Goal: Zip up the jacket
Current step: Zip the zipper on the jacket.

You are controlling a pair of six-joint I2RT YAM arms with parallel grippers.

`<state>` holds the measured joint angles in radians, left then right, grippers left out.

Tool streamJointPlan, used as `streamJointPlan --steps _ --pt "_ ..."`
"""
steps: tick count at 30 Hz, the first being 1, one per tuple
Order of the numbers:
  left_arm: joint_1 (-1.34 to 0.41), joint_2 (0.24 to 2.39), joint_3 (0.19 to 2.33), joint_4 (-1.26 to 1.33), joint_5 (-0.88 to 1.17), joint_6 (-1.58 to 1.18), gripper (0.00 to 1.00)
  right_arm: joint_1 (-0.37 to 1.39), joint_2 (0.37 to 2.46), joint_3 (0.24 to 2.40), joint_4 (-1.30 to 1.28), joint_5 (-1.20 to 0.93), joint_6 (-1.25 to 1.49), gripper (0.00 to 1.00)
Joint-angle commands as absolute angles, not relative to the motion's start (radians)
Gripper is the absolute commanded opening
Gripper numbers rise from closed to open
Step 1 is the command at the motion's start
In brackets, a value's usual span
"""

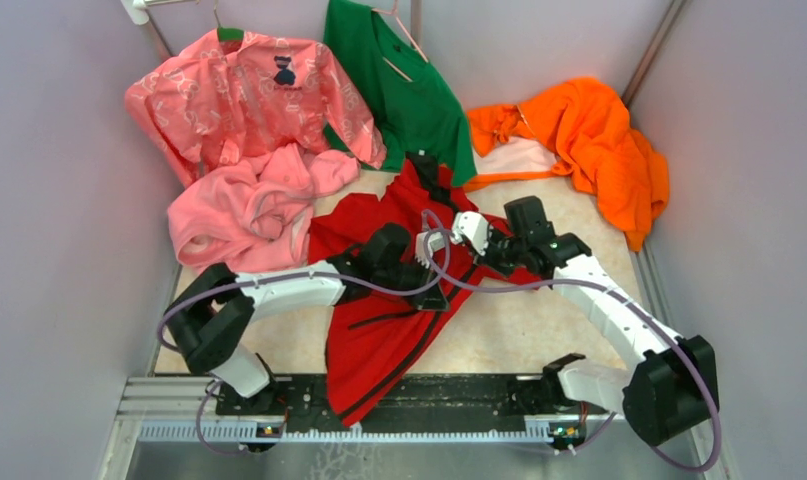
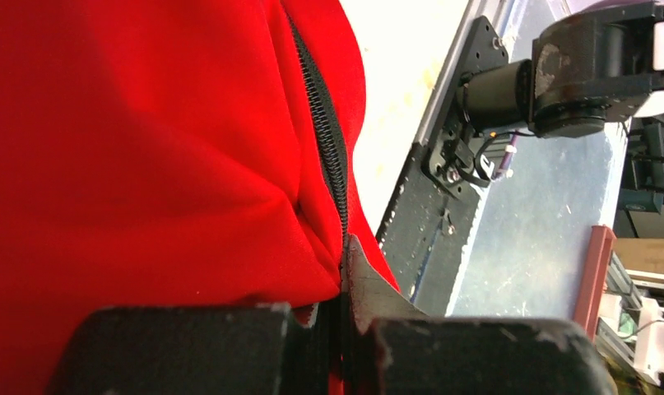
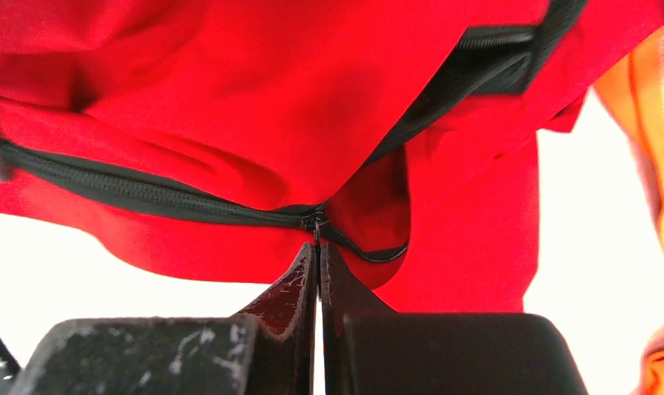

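Note:
The red jacket (image 1: 384,325) lies in the middle of the table, its dark front zipper (image 1: 409,350) running from the near edge up toward the collar. My left gripper (image 1: 434,295) is shut on the jacket's zipper edge. In the left wrist view (image 2: 343,263) the zipper tape (image 2: 328,140) runs straight into the closed jaws. My right gripper (image 1: 484,260) is farther up the zipper and is shut on the zipper pull. In the right wrist view (image 3: 318,251) the slider (image 3: 315,218) sits just above the fingertips, with joined teeth (image 3: 147,193) to its left.
A pink fleece garment (image 1: 249,205) and a pink patterned shirt (image 1: 249,100) lie at the back left. A green shirt (image 1: 409,90) hangs at the back and an orange garment (image 1: 589,140) lies at the back right. The black base rail (image 1: 429,395) runs along the near edge.

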<state>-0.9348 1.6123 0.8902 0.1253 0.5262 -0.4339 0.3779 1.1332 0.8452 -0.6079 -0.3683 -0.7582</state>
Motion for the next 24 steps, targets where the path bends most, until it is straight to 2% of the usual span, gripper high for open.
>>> streamJointPlan --steps 1,24 --pt "-0.941 1.531 0.845 -0.019 0.627 -0.48 0.0 0.426 1.152 0.892 -0.459 -0.116 -0.809 0.0" --pt "-0.923 1.191 0.648 -0.238 0.596 -0.632 0.0 0.464 1.336 1.066 -0.262 -0.021 -0.902 0.0"
